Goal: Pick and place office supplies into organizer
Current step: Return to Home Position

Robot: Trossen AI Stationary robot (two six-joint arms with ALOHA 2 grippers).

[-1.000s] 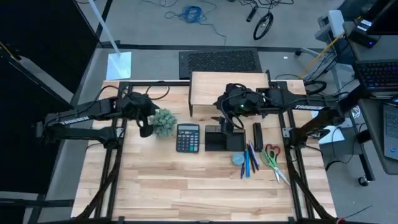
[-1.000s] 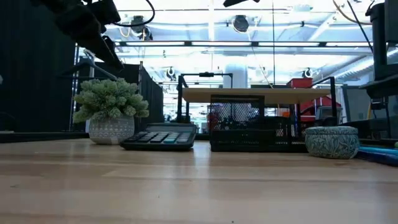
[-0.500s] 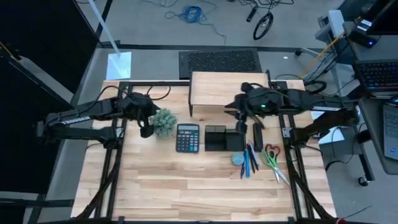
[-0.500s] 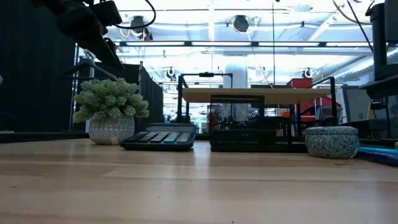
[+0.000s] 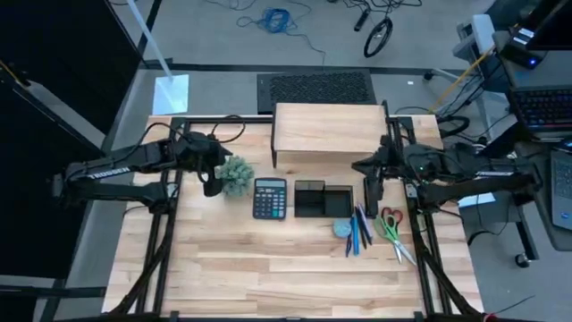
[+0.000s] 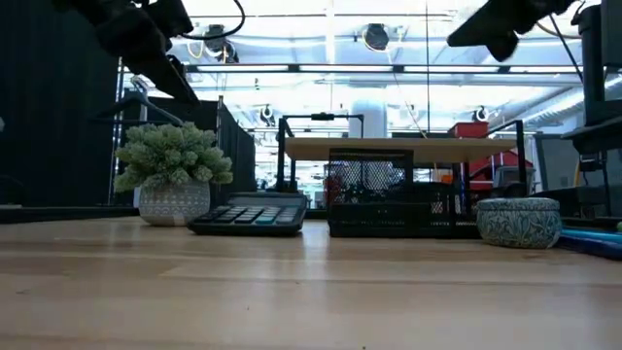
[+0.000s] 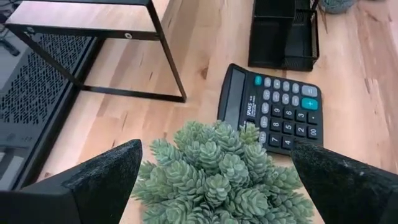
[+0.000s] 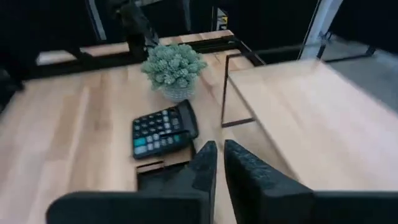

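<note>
The right gripper (image 8: 217, 150), fingers pressed nearly together and holding nothing, hangs raised near the right edge of the table (image 5: 268, 277), just past the right end of the organizer (image 5: 323, 200). Half a second earlier it hung closer to the riser (image 5: 328, 132), and a second ago it stood over the organizer itself. The left gripper (image 7: 216, 149), unmoved, hovers with fingers spread wide over the plant (image 5: 235, 174) at back left. Plant, calculator (image 5: 270, 198) and organizer stand in a row across the table's middle, with the riser behind them at the back edge; the front half is bare wood. Outside the organizer, on its right, lie the disc (image 5: 343, 229) just in front of its right corner, the pens (image 5: 357, 231) beside the disc, and the scissors (image 5: 391, 229) nearest the right edge. Only the high view shows the pens and scissors whole. The low view catches just the pen tips at its border, but it shows the disc as a patterned round piece with some height. It also shows both grippers well above the tabletop, the right one newly in frame at upper right. The organizer's compartments appear empty.
</note>
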